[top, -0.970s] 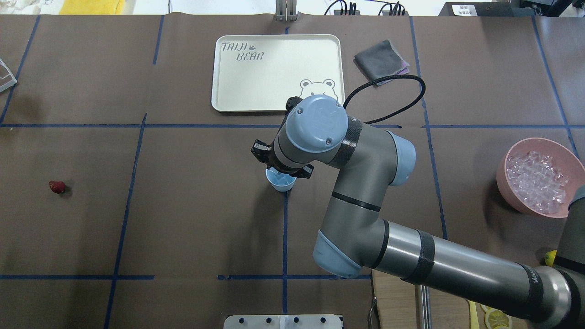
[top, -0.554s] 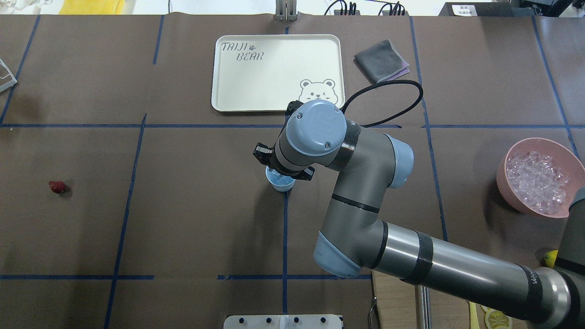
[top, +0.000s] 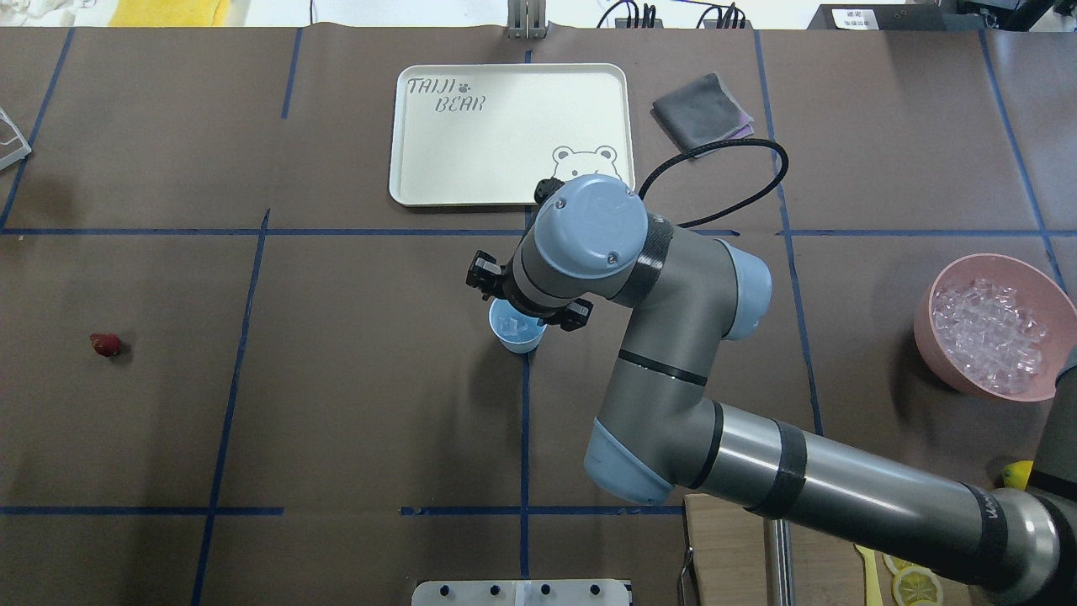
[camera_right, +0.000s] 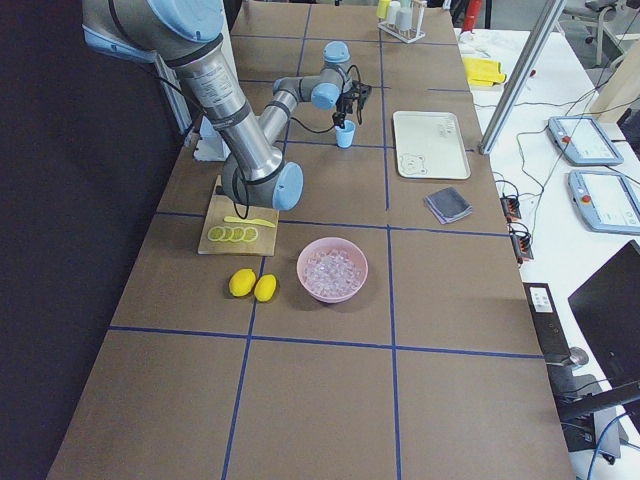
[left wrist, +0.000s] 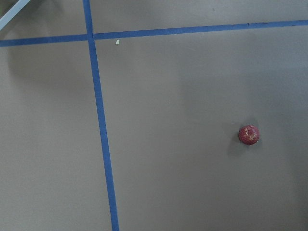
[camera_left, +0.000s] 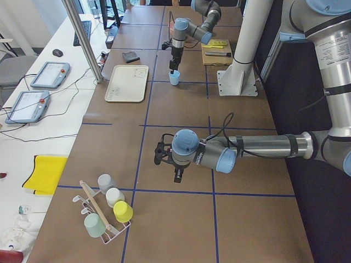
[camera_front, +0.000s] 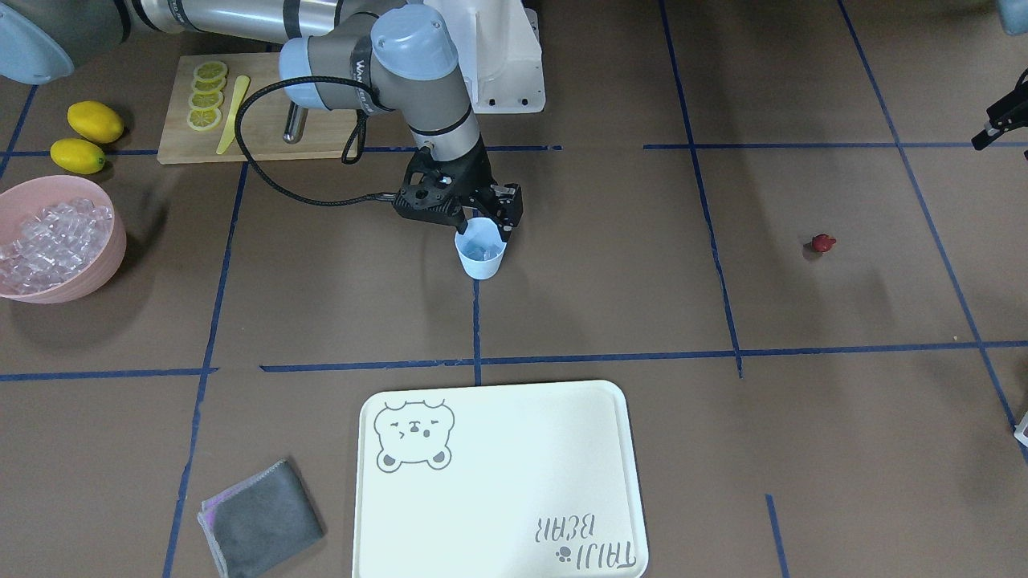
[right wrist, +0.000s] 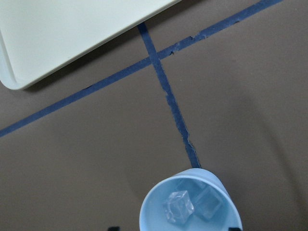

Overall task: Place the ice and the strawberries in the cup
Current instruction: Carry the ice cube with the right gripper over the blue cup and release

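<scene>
The pale-blue cup [camera_front: 480,255] stands at the table's middle on a blue tape line and also shows in the overhead view [top: 513,332]. Two clear ice cubes [right wrist: 178,207] lie inside it. My right gripper [camera_front: 484,222] hangs just above the cup's mouth, open and empty, with a finger on either side. More ice [top: 989,330] fills the pink bowl [top: 941,345]. The strawberry [top: 105,343] lies alone far to my left and shows in the left wrist view [left wrist: 249,134]. My left gripper [camera_front: 1000,122] is only partly seen at the view's edge, but it is open.
A cream tray [top: 404,168] lies beyond the cup, with a grey cloth [top: 700,108] to its right. A cutting board [camera_front: 241,128] with lemon slices and two whole lemons [camera_front: 95,120] sit near my right base. A cup rack [camera_left: 104,216] stands at the far left end.
My right wrist has shifted slightly to the right over the cup, so more of the cup's mouth shows, with ice inside. The cup and strawberry have not moved.
</scene>
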`<state>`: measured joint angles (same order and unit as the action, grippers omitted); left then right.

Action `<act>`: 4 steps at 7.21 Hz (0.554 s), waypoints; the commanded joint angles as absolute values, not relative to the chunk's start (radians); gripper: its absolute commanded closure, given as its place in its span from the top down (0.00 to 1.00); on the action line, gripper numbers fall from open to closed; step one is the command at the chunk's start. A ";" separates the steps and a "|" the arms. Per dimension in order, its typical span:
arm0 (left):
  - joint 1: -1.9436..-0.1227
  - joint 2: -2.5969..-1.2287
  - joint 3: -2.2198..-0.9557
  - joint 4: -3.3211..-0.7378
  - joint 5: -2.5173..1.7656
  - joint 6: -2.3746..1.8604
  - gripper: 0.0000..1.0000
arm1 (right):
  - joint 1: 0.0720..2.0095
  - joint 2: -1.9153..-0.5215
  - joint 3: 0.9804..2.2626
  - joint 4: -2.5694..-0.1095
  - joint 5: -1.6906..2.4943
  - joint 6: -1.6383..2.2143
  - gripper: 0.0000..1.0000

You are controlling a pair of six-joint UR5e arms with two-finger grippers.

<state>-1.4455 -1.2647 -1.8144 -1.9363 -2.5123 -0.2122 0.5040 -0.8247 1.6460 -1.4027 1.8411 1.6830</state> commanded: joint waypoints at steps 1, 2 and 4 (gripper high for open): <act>-1.352 -1.325 -1.831 -1.939 -2.408 -0.395 1.00 | 0.633 -0.959 1.888 -1.515 1.990 1.672 0.99; -1.250 -1.334 -1.865 -1.940 -2.331 -0.516 1.00 | 0.714 -1.076 2.002 -1.516 2.067 1.590 0.99; -1.049 -1.402 -1.868 -1.997 -2.222 -0.780 1.00 | 0.825 -1.286 2.133 -1.514 2.158 1.407 0.99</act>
<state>-1.1691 -1.3682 -1.8636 -1.9588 -2.2915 -0.6215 0.7523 -1.1614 2.0532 -1.5122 2.0976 1.5121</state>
